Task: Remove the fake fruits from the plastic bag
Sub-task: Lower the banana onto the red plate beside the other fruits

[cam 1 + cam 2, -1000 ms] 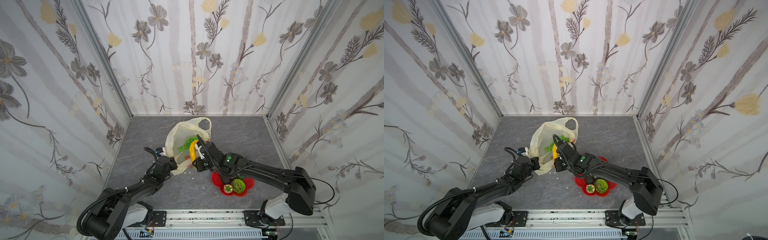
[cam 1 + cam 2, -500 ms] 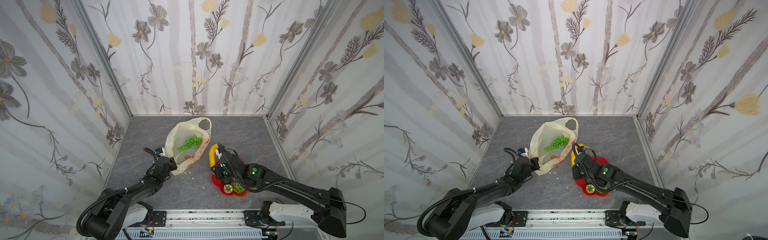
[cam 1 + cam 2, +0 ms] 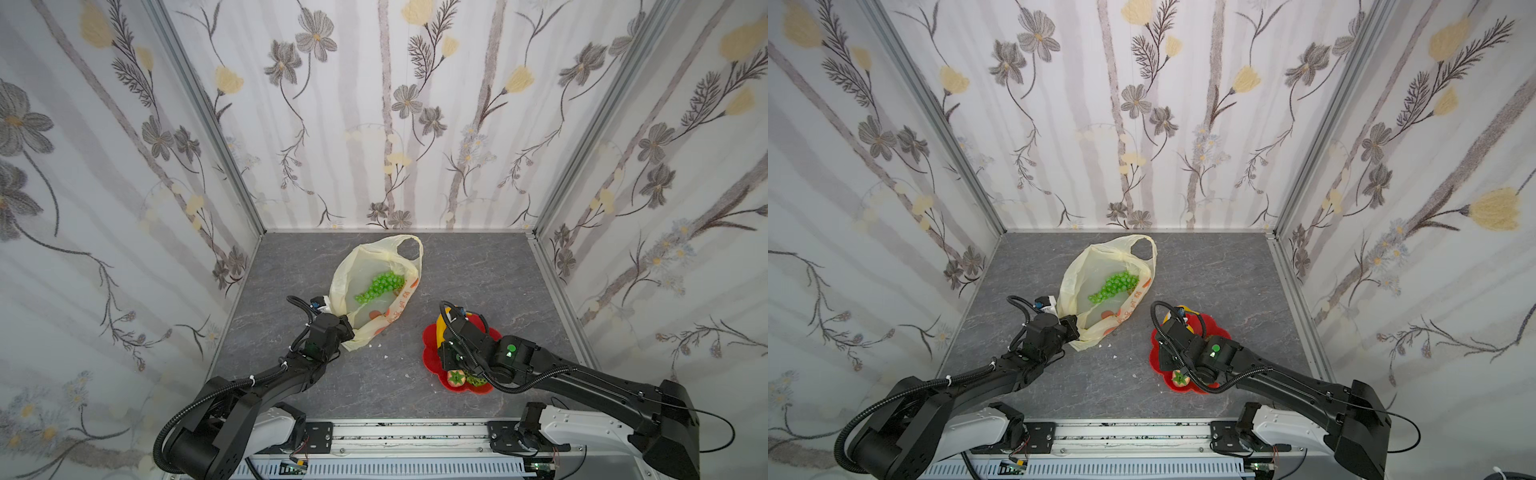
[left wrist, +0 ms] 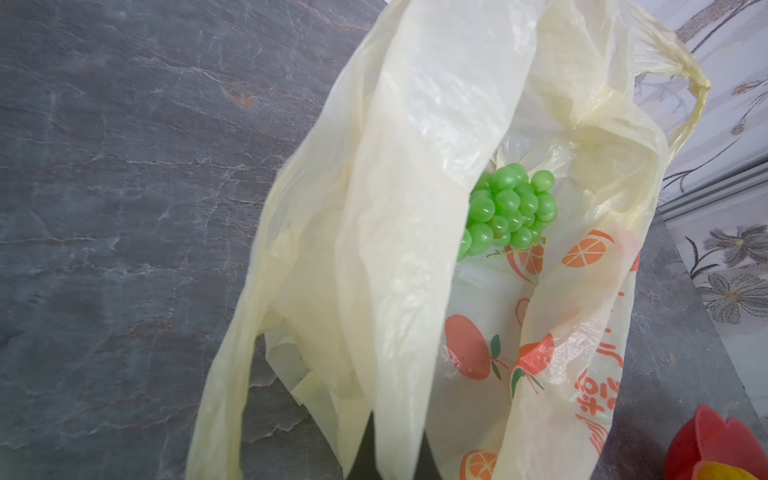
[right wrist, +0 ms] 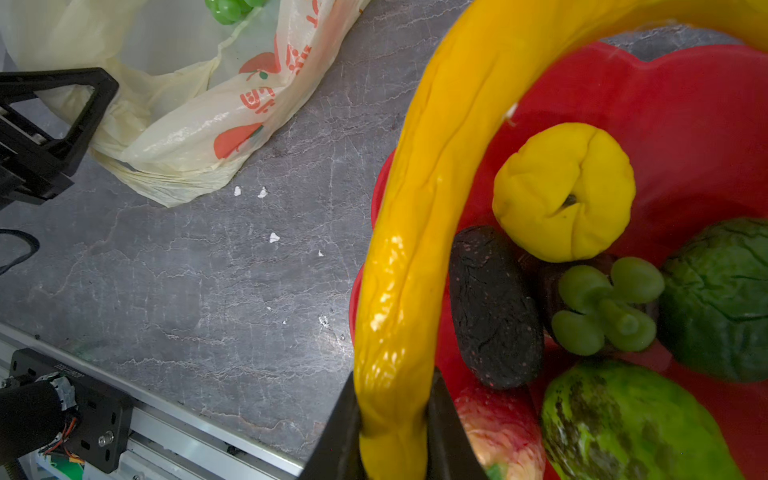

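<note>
Right gripper (image 5: 392, 436) clenched on banana (image 5: 415, 208) over plate (image 5: 685, 104); left gripper (image 3: 349, 328) pinching bag (image 3: 357, 266) rim. Grapes (image 3: 380, 286) at its 1 o'clock in a top view: likely light, knobbly. Pinch mid-cluster.

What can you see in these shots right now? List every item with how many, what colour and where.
plastic bag: one, pale yellow with orange prints, lying open mid-table
grape bunch: one, green, inside the bag
banana: one, yellow, at the plate's bag-side edge
plate: one, red, right of the bag
round fruit: one, yellow, on the plate
avocado: one, dark, on the plate beside the banana
capped fruit: one, green cap, on the plate
ball: one, dark green, on the plate
mottled fruit: one, green, on the plate
strawberry: one, red, plate's near edge
crumbs: several, white, between bag and plate
table: one, grey
left gripper: shut on the bag's near end
right gripper: shut on the banana
</note>
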Motion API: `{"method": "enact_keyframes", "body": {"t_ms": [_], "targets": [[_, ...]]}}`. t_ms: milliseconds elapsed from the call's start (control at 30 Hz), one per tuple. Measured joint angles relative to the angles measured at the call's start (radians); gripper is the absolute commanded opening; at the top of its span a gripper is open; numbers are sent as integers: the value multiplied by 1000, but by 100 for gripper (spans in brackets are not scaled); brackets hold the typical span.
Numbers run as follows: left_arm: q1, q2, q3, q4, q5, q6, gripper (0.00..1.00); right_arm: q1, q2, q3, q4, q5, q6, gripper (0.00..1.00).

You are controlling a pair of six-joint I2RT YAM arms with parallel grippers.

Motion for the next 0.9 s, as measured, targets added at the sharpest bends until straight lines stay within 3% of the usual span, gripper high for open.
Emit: {"method": "enact_keyframes", "body": {"t_ms": [900], "targets": [[3, -1, -3, 0, 5, 0, 0, 5, 200, 9, 19, -71, -1, 13]]}}
